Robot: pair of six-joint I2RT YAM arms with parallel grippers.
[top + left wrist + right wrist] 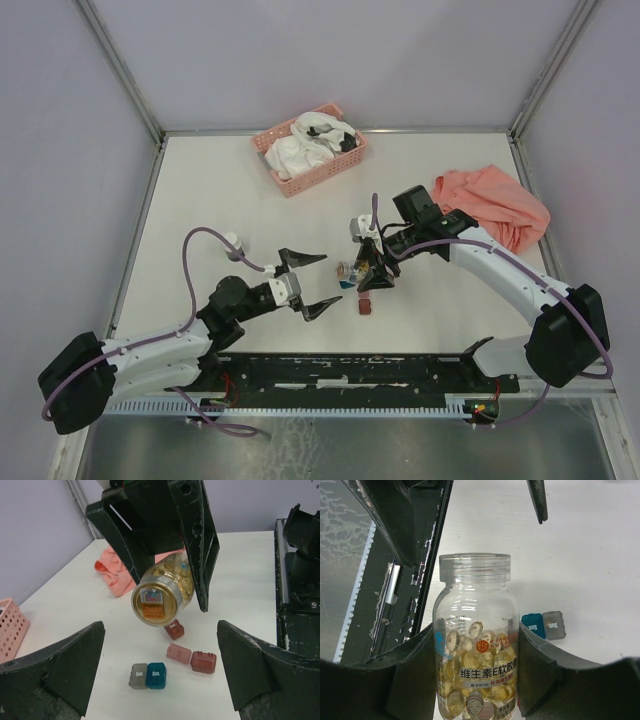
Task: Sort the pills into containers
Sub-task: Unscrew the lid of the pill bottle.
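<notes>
While the right jaws are pinching one clear jar [157, 600] across its sides and holding it tilted over the table [220, 200], the pills [470, 660] are sitting inside it as a golden heap, too crowded to count. Below the jar the containers [365, 305] are lying in a loose cluster on the table. One grey box [138, 675] and one teal box [156, 674] are touching side by side. One dark red box [174, 629] is lying right under the jar, and a second dark red box [203, 662] is lying apart from it. A paler red piece [178, 653] is touching that second box, and I cannot tell whether it is a fifth box or a flipped-open lid.

The left jaws are standing spread wide in the air near the jar, gripping and touching nothing. The right jaws are standing partly apart, pressed on the jar.

One pink basket [330, 172] of white things [310, 140] is sitting at the far edge, and one salmon cloth [495, 205] is lying beside the right arm. The right wrist view is cutting off the jar's base. From above, the right jaws are hiding most of the cluster.
</notes>
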